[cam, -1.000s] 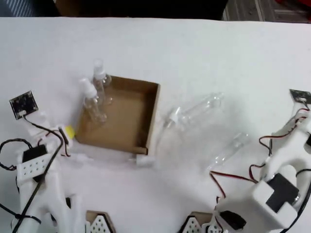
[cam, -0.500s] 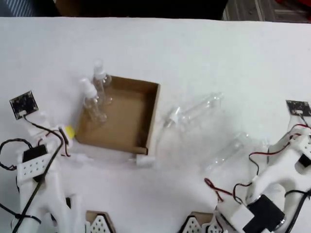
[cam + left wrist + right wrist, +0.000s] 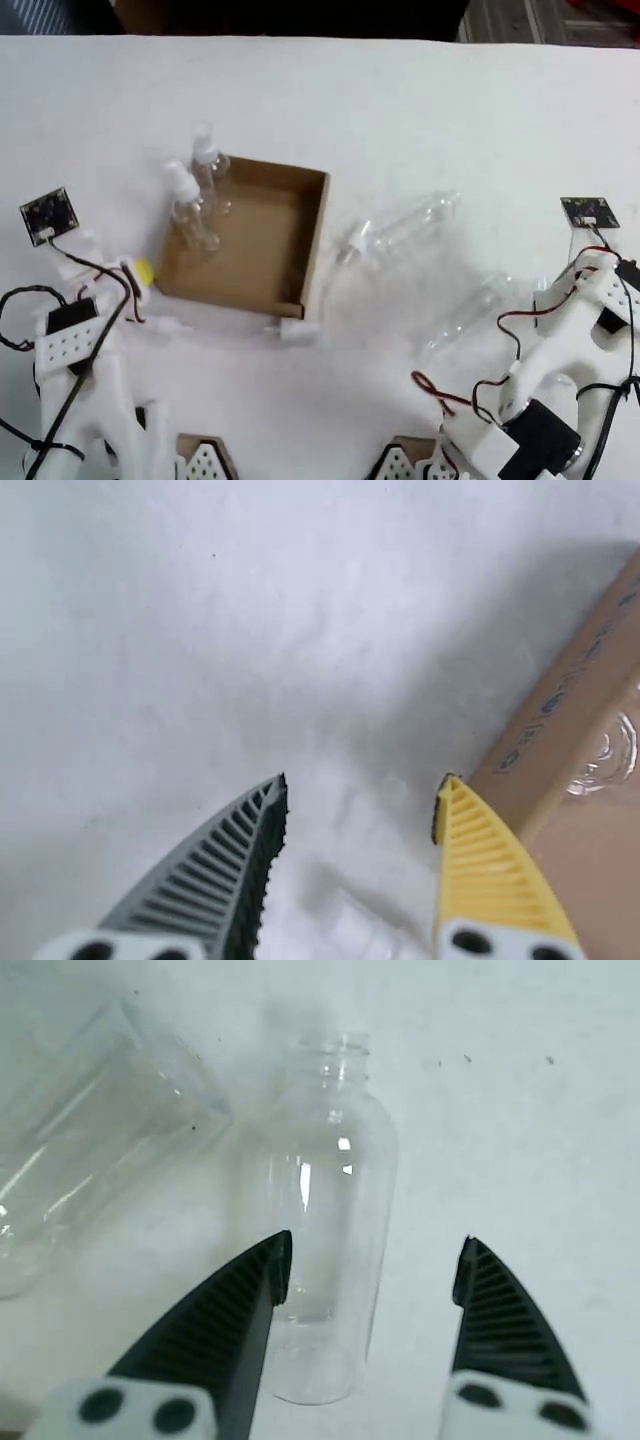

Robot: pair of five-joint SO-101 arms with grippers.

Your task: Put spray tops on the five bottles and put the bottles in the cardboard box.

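Note:
The cardboard box point(image 3: 268, 245) lies left of centre, with two capped spray bottles point(image 3: 192, 208) standing in its far left corner. A third capped bottle point(image 3: 400, 229) lies on the table to the box's right. An uncapped clear bottle point(image 3: 464, 311) lies nearer the right arm. In the right wrist view, another uncapped bottle point(image 3: 326, 1230) lies on the table between the fingers of my open right gripper point(image 3: 370, 1260), beside a second clear bottle point(image 3: 95, 1175). My left gripper point(image 3: 360, 790) is open over bare table beside the box's outer wall point(image 3: 565, 720).
A loose white spray top point(image 3: 295, 331) lies at the box's near right corner, and a pale piece point(image 3: 172, 325) lies by its near left side. The left arm point(image 3: 75, 350) stands at the front left, the right arm point(image 3: 585, 320) at the front right.
The right arm has swung in from the right edge and lowered toward the uncapped bottles. The left arm, box and bottles have not moved.

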